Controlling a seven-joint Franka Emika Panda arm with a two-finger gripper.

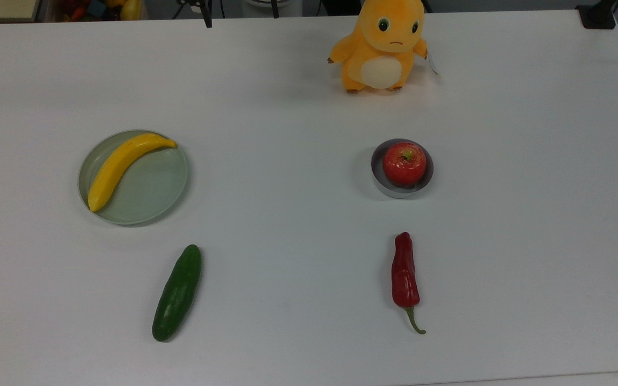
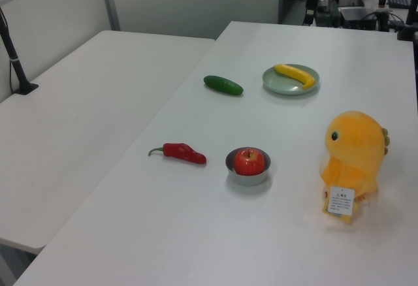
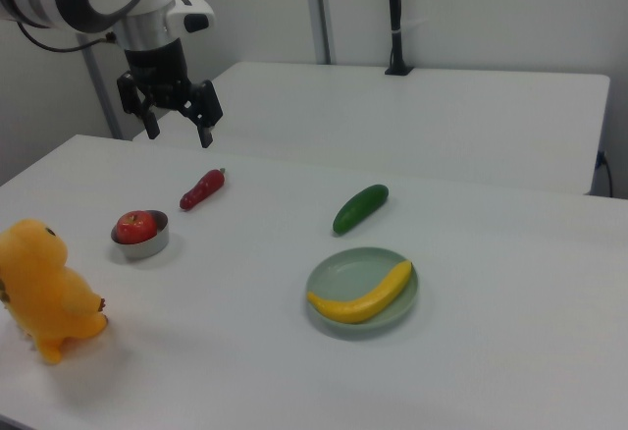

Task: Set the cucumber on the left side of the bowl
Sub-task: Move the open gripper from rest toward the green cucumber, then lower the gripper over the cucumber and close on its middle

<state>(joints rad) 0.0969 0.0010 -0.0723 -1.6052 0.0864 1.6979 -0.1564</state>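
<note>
The dark green cucumber (image 1: 177, 292) (image 2: 223, 85) (image 3: 360, 208) lies on the white table, below the pale green plate in the top view. The small grey bowl (image 1: 395, 192) (image 2: 249, 179) (image 3: 138, 247) holds a red apple (image 1: 404, 163) and stands far to the top view's right of the cucumber. My gripper (image 3: 179, 135) hangs open and empty high in the air by the table's edge at the top of the top view, and well away from the cucumber.
A banana (image 1: 121, 166) lies on the pale green plate (image 1: 153, 198). A red chili pepper (image 1: 404, 276) rests below the bowl in the top view. An orange plush toy (image 1: 381, 45) stands at the table's far edge. A second table (image 2: 85, 103) adjoins.
</note>
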